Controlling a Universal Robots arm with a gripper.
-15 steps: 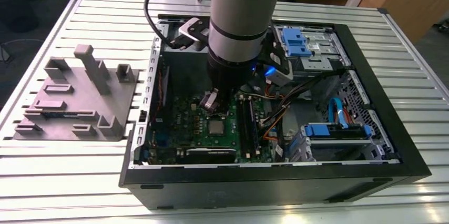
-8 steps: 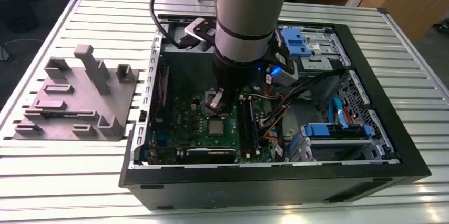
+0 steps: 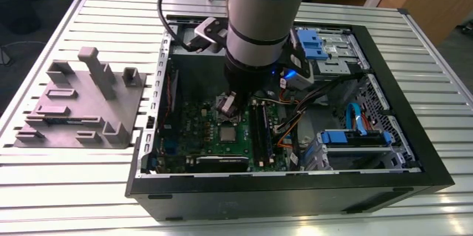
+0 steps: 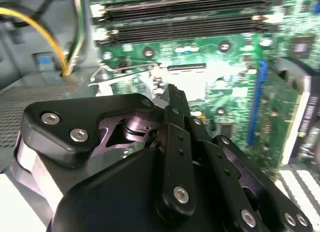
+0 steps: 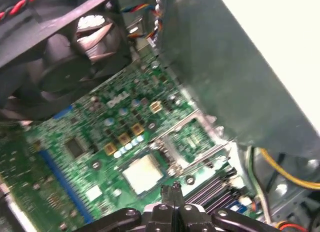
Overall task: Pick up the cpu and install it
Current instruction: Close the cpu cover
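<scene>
The cpu [image 5: 142, 173] is a small pale square lying flat on the green motherboard [image 5: 80, 137], beside the hinged-open shiny socket frame [image 5: 192, 141]. In the exterior view the cpu [image 3: 227, 133] sits in the middle of the board inside the open computer case [image 3: 296, 191]. My gripper [image 5: 173, 191] hovers just above the board at the cpu's edge, its thin black fingers pressed together with nothing visible between them. The gripper [image 3: 225, 106] hangs from the arm just behind the cpu. In the second wrist view the gripper [image 4: 172, 94] points at the glare-lit socket area.
Black memory slots [image 4: 185, 19] run beside the socket. A black fan [image 5: 75, 47] stands on the board's far side. Yellow cables [image 4: 40, 27] and blue drive brackets [image 3: 355, 136] fill the case's right side in the exterior view. A grey fixture block [image 3: 74, 106] stands on the slatted table.
</scene>
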